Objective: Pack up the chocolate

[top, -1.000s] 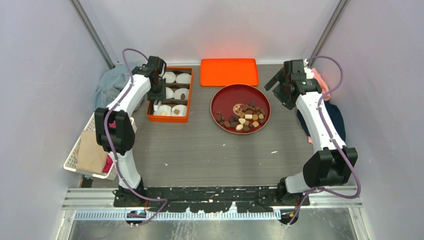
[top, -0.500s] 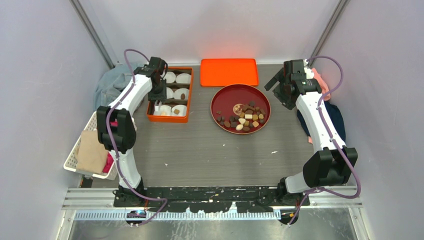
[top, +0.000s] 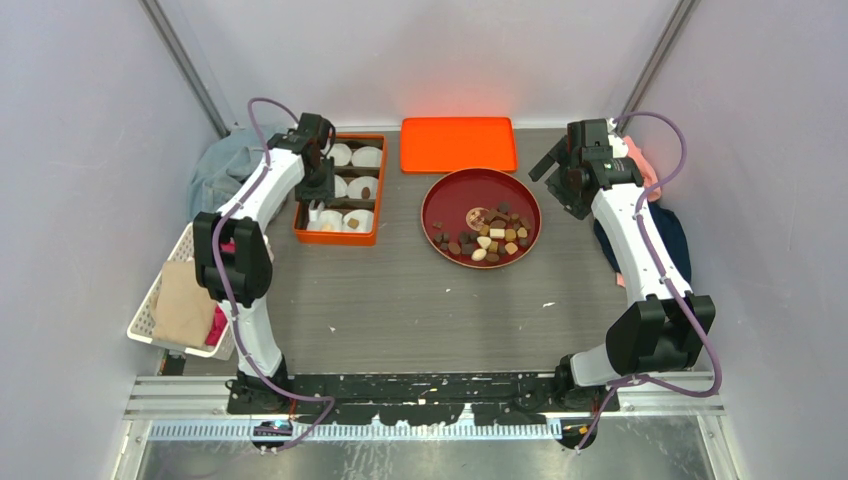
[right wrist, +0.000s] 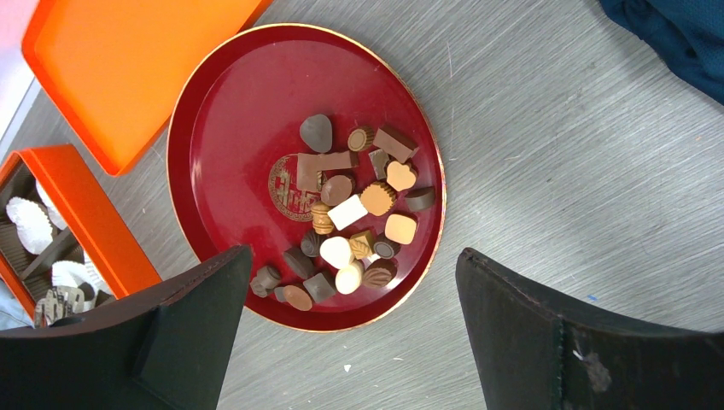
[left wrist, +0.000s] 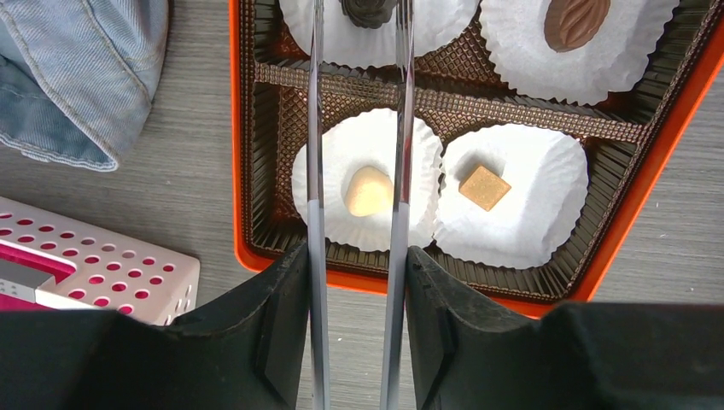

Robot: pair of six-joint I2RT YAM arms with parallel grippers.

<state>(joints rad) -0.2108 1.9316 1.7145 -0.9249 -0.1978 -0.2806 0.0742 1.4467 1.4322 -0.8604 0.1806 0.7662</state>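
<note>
The chocolate [top: 495, 238] lies heaped on a red plate [top: 450, 200] in brown, tan and cream pieces [right wrist: 350, 213]. My left gripper [top: 318, 185] hangs over the orange box [top: 337, 238], shut on metal tongs [left wrist: 316, 128]. The tong tips flank a dark piece [left wrist: 367, 8] in a paper cup; I cannot tell whether they pinch it. Other cups hold a cream piece [left wrist: 369, 190], a tan square [left wrist: 484, 187] and a brown oval [left wrist: 576, 21]. My right gripper [top: 565, 185] stands open right of the plate with nothing between its fingers.
The box's orange lid [top: 459, 144] lies behind the plate. Denim cloth [top: 215, 165] sits left of the box. A white perforated basket [top: 180, 300] stands at the left edge. Dark blue cloth [top: 675, 235] lies beside the right arm.
The left arm's elbow has shifted slightly while its gripper stays over the box. The right arm has not moved.
</note>
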